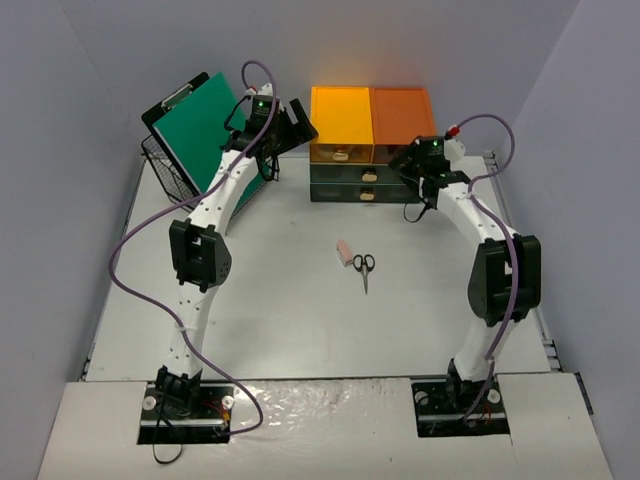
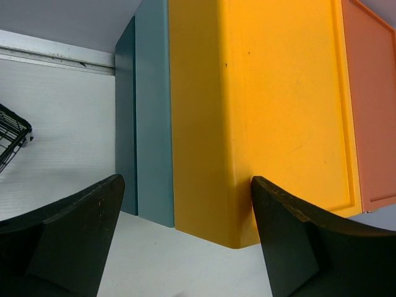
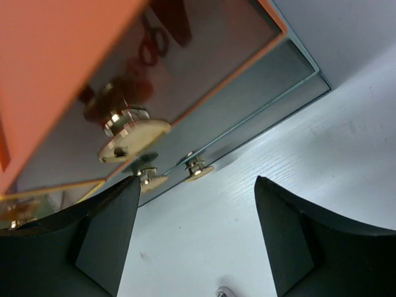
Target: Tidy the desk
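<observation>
From above, the white desk [image 1: 300, 330] fills the floor of the walled booth, both arms reaching toward its far end. At the back stands a drawer set: a yellow drawer [image 1: 340, 115] and an orange drawer [image 1: 403, 115] side by side on top, dark drawers [image 1: 345, 183] stacked beneath them. The left gripper [image 1: 300, 123] hangs just left of the yellow drawer, and the right gripper [image 1: 415, 172] is down at the right end of the stack. In the far left corner a green clipboard [image 1: 200, 125] leans tilted in a wire basket [image 1: 165, 172]. Mid-desk, well apart from all that, lie scissors [image 1: 364, 268] with a small pink block [image 1: 344, 252] just beside them. Over to the left wrist: the left gripper [image 2: 185, 241] has its jaws spread wide with nothing between them, and the yellow drawer's [image 2: 266, 111] corner is right ahead, the orange drawer [image 2: 371, 105] at its far side, the dark drawers [image 2: 151, 124] below, the basket [image 2: 12, 136] poking in at the left over the desk [image 2: 62, 124]. Right wrist now: the right gripper [image 3: 198, 241] is spread wide too, holding nothing, facing the orange drawer [image 3: 55, 62] with its brass knob [image 3: 133, 133], the dark drawers [image 3: 247, 105] beneath, bare desk [image 3: 247, 223] in front.
</observation>
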Robot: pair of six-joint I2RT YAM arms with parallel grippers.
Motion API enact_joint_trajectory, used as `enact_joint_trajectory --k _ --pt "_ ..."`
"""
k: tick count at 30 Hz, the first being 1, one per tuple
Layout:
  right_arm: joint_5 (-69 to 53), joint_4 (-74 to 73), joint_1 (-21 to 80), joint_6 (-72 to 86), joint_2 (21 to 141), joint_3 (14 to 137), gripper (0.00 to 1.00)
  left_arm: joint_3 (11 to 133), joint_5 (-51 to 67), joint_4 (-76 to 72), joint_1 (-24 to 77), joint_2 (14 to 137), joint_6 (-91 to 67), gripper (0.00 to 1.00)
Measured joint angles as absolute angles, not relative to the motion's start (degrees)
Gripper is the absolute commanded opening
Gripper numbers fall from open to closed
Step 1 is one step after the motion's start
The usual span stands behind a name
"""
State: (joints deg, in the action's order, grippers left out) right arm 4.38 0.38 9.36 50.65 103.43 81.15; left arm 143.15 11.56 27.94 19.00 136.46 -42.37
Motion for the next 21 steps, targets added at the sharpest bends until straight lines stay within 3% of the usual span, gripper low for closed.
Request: enact_joint_trajectory --k 9,17,21 --pt "-3.9 21.9 9.0 64.9 96.5 57.3 0.67 143.3 11.4 28.2 19.0 136.4 -42.2 0.79" --pt "-11.8 53.8 9.1 83.2 109.3 50.8 0.63 143.5 11.4 28.5 19.0 136.4 -41.9 0.79" --pt "-13.0 62.6 9.7 89.6 114.5 51.4 0.62 143.7 11.4 28.7 19.0 136.4 -41.5 0.79"
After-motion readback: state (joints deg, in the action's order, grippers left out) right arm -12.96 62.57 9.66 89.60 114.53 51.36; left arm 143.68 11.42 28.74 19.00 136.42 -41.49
